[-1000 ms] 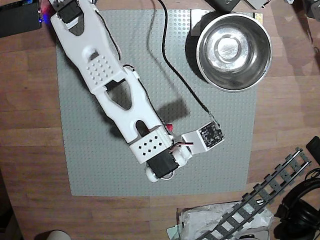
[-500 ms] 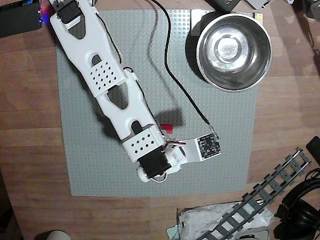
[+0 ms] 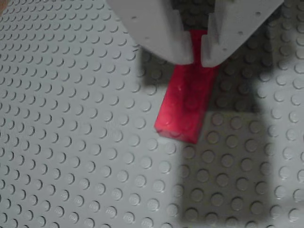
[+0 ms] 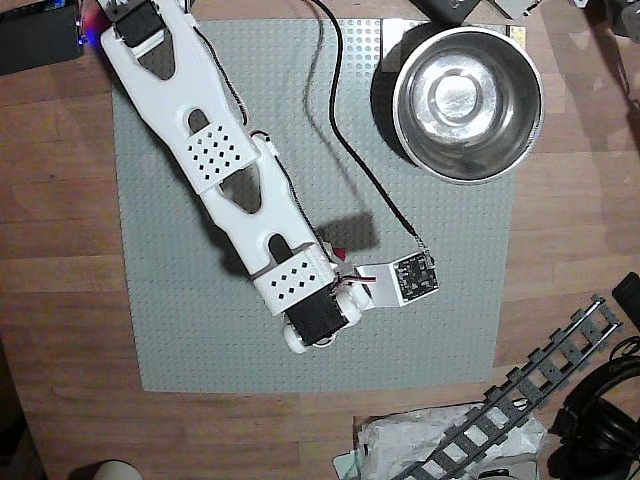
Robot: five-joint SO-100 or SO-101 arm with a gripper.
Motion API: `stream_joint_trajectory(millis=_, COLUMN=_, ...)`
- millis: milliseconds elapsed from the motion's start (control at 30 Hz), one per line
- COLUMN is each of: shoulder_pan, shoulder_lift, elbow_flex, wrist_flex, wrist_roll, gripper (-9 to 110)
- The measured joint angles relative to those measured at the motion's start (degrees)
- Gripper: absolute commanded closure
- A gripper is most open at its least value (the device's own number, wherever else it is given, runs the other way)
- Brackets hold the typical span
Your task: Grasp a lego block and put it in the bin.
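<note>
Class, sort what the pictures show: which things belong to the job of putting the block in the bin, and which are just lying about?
Part of the job:
- lego block, red, on the grey baseplate
- bin, steel bowl, empty
- gripper, fingertips nearly shut above the block's end

Lying about:
- toy rail track
- headphones
- plastic bag

Wood plank tabletop (image 4: 60, 300), warm brown, w/ a big grey studded baseplate (image 4: 180, 340) covering most of the middle. Dark track piece (image 4: 520, 390) lies diagonal at bottom right corner, next to black headphones (image 4: 600, 410) at the right edge. Crinkled plastic bag (image 4: 400, 445) at bottom edge. Black box (image 4: 35, 40) at top left corner. Light from above, soft shadows on the baseplate.
</note>
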Motion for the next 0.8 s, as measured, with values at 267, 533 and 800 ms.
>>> stream_joint_trajectory(millis=267, shoulder_pan=-0.2, shoulder_lift=0.0, elbow_flex=0.0, wrist_flex=0.8, wrist_roll=-2.0, gripper=80)
stream_joint_trajectory(millis=533, shoulder_pan=0.4, shoulder_lift=-0.6, elbow_flex=0.0, wrist_flex=1.0, wrist_roll=-0.9, gripper=81)
stream_joint_trajectory(millis=800, shoulder_pan=1.5, shoulder_lift=-4.8, elbow_flex=0.0, wrist_flex=1.0, wrist_roll=-0.9, gripper=81)
